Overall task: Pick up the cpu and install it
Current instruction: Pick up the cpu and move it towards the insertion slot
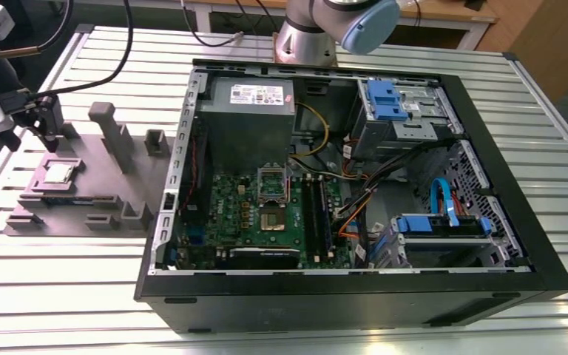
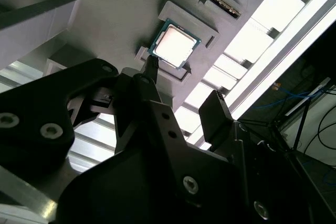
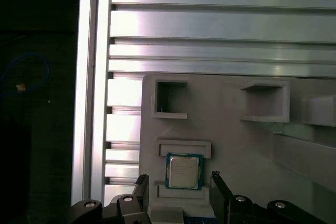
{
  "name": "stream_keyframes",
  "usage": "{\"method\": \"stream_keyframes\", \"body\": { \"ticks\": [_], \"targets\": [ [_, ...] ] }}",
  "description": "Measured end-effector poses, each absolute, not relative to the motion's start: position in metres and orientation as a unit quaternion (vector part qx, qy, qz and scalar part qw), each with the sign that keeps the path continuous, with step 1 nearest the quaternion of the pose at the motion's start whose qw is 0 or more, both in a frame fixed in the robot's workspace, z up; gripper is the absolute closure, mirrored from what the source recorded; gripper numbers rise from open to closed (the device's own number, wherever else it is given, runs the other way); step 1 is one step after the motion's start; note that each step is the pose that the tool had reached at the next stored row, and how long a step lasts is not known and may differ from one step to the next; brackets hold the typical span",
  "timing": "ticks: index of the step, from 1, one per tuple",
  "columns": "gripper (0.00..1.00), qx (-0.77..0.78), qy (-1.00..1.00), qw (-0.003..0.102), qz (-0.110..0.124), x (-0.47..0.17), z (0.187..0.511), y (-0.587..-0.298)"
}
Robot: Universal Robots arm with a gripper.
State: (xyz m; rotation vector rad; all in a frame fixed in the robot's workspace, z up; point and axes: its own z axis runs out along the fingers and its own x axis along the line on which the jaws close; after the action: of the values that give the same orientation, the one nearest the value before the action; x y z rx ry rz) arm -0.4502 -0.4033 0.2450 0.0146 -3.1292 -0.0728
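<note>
The cpu [image 1: 60, 172], a small silver square chip with a greenish rim, lies flat in a recess of the grey holder block [image 1: 77, 200] at the exterior view's left. My gripper [image 1: 29, 139] hangs just above and behind it, open, with nothing between the fingers. In the first wrist view the cpu [image 3: 184, 171] sits between the two black fingertips [image 3: 142, 182], which stand apart on either side of it without touching. The second wrist view looks past my gripper [image 2: 184, 80] at the bright cpu [image 2: 175, 44] beyond it. The motherboard's socket [image 1: 272, 185] lies inside the open computer case [image 1: 363, 296].
The holder block carries upright posts [image 1: 106, 133] and small pockets [image 3: 170, 100] close to the cpu. Inside the case are a grey power-supply box [image 1: 249, 111], blue drive brackets [image 1: 387, 100] and loose cables [image 1: 363, 200]. The slatted aluminium table [image 1: 67, 281] has an edge near the block.
</note>
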Motion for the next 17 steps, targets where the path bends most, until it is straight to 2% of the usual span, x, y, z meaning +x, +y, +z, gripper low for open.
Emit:
{"method": "stream_keyframes", "body": {
  "ticks": [17],
  "targets": [
    [0.42, 0.003, -1.000, 0.006, -0.023, -0.445, 0.222, -0.407]
  ]
}}
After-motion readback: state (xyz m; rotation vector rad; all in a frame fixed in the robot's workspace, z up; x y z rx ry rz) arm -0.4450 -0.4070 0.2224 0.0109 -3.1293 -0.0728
